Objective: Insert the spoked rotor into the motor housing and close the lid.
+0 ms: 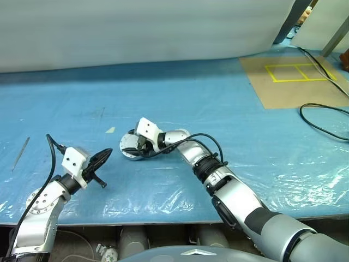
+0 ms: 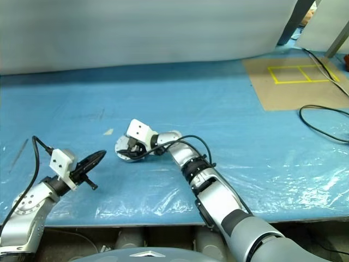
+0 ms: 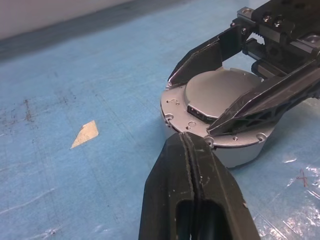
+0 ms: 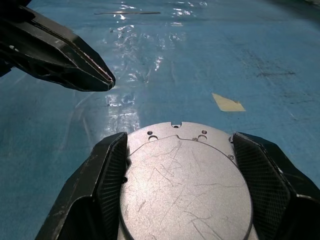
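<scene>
Straddling the lidded motor housing [image 4: 185, 185], right end effector [image 4: 182, 175] clamps its sides.

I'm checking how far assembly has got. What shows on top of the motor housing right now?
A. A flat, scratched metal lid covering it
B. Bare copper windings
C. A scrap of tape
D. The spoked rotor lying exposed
A. The motor housing is capped by a flat scratched lid, and the right end effector straddles it with one finger on either side; no windings or spokes are visible.
</scene>
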### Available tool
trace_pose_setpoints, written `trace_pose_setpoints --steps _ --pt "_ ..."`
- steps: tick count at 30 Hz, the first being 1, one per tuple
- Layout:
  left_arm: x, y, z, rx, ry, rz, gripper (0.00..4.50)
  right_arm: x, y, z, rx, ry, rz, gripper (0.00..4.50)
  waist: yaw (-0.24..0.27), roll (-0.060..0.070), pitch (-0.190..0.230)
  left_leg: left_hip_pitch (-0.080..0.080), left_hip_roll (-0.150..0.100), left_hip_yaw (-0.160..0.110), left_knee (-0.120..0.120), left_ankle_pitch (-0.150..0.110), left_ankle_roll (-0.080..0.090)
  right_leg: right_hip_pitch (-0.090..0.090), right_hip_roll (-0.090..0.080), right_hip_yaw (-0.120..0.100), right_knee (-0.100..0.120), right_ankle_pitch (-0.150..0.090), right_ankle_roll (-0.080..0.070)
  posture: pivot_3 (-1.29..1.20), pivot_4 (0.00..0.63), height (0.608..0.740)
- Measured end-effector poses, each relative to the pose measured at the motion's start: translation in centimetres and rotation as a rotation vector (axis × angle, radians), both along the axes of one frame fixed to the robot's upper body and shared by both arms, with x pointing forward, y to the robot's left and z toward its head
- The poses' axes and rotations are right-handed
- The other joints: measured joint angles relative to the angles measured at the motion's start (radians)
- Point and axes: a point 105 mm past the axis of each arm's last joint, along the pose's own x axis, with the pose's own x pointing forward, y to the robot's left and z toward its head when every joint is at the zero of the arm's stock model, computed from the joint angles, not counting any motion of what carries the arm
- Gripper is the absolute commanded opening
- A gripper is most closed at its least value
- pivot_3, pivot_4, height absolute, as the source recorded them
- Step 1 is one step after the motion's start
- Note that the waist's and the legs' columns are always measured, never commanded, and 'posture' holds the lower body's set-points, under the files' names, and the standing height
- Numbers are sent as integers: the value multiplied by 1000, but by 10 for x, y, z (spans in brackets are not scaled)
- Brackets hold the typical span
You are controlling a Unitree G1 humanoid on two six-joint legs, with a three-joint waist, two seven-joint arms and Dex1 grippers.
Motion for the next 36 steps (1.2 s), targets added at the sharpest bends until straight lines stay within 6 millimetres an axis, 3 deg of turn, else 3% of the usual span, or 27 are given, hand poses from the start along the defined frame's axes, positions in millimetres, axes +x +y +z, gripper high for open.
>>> trace_pose_setpoints --steps 36 --pt "1 -7 -5 -11 0 -11 0 -2 0 -3 -86 -46 49 3013 1 9 -6 1 0 1 -10 0 0 0 -2 1 -4 -3 5 0 150 740"
